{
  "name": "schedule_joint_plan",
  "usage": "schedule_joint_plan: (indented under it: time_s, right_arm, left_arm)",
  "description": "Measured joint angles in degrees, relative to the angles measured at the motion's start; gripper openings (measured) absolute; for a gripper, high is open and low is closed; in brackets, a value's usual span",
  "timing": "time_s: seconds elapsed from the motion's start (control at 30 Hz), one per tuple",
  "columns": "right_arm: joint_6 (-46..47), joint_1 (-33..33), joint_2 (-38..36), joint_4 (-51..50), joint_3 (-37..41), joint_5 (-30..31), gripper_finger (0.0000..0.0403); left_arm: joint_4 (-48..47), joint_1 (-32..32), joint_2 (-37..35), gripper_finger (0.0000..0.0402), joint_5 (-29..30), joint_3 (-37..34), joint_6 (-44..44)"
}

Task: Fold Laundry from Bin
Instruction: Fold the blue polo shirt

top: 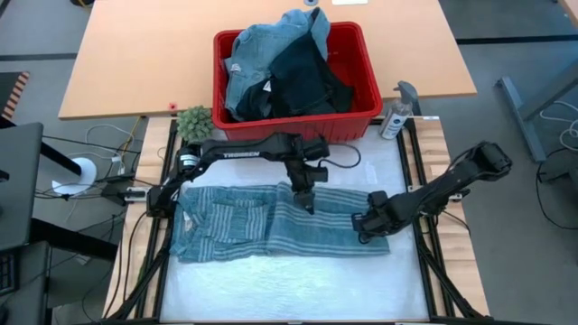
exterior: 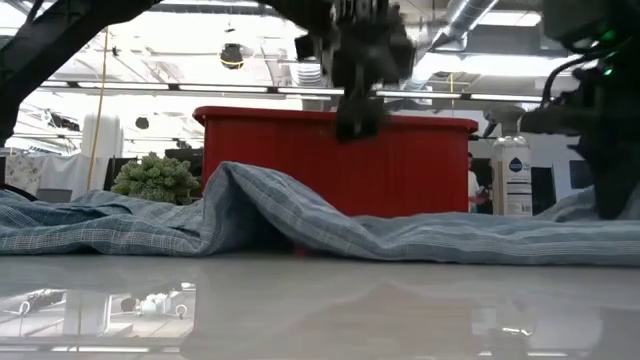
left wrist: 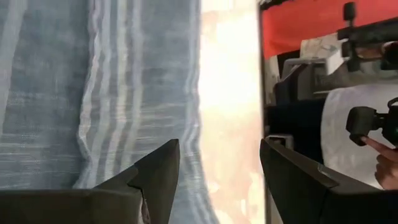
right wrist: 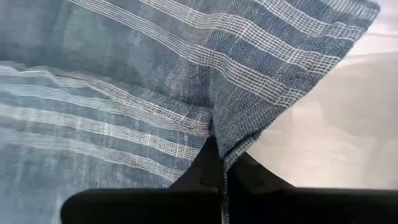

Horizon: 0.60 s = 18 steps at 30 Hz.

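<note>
R gripper (right wrist: 222, 163) pinches striped shirt (top: 271, 226) edge; L gripper (left wrist: 217, 177) open above shirt

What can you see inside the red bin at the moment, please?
The red bin holds a heap of laundry: light blue denim pieces over dark navy fabric. Whatever lies beneath the heap is covered.

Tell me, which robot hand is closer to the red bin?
Left. The left gripper hovers open over the striped shirt just before the bin; the right gripper pinches the shirt farther away.
</note>
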State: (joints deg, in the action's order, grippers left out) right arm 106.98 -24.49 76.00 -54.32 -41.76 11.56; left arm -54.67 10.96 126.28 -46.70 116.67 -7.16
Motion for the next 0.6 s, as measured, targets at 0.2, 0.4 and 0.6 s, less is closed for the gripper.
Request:
schedule_joint_plan:
  time_s: [0.2,0.4,0.6]
  right_arm:
    - [2.32,-0.99,-6.61,-3.03,-0.07,1.42,0.0021]
    - [7.00,-2.75,-11.03,-13.52,-3.78,4.45,0.0021]
    - [4.43,-2.74,-11.43,-20.84,-9.91,6.60,0.0021]
  left_arm:
    - [-7.26,-1.24,-0.03,0.0215,-0.53,9.92,-0.64]
    - [-12.43,-3.73,-1.04,0.0215,-1.05,18.10,-1.36]
    - [-11.13,-5.32,-6.59,0.0215,-0.61,16.65,-4.33]
